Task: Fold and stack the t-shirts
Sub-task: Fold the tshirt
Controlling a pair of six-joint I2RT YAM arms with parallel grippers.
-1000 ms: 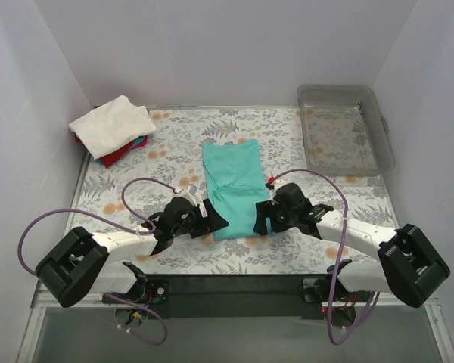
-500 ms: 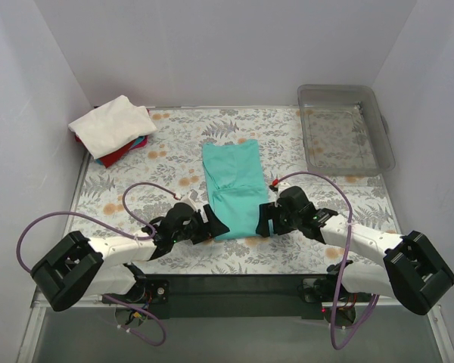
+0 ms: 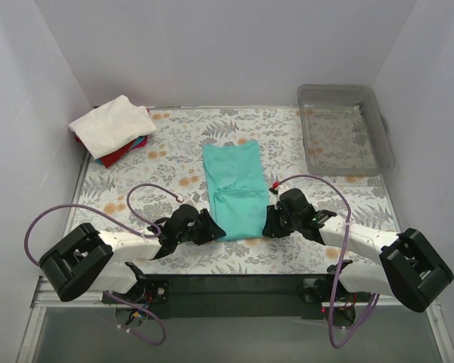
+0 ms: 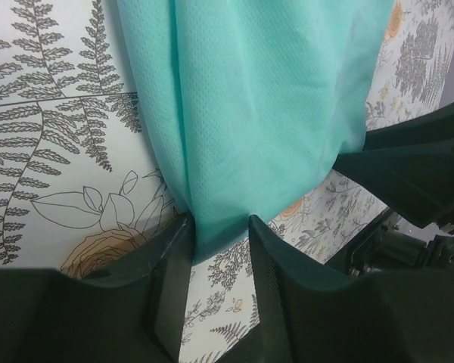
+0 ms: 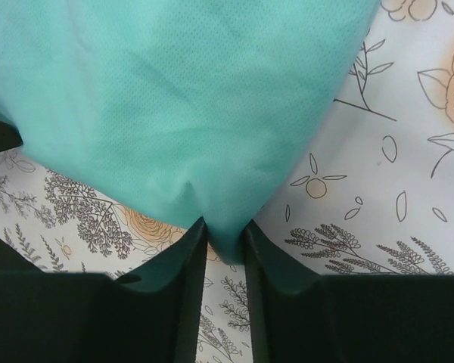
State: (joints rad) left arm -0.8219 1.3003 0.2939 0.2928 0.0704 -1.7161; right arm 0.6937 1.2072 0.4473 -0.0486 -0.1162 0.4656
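Observation:
A teal t-shirt (image 3: 234, 189), folded into a long strip, lies in the middle of the floral table. My left gripper (image 3: 209, 229) is closing on its near left corner, with the cloth (image 4: 257, 121) between the fingertips. At the near right corner my right gripper (image 3: 267, 224) is closing on the hem, and the teal fabric (image 5: 174, 98) bunches between its jaws. A pile of folded t-shirts sits at the far left, a white one (image 3: 112, 123) on top with red (image 3: 121, 152) and blue edges under it.
A clear grey plastic tray (image 3: 344, 128) stands at the far right of the table. White walls close in the back and both sides. Purple cables loop over both arms near the front edge.
Both grippers slid in to the shirt's near corners and are closing on the cloth. The shirt's near edge is now slightly gathered.

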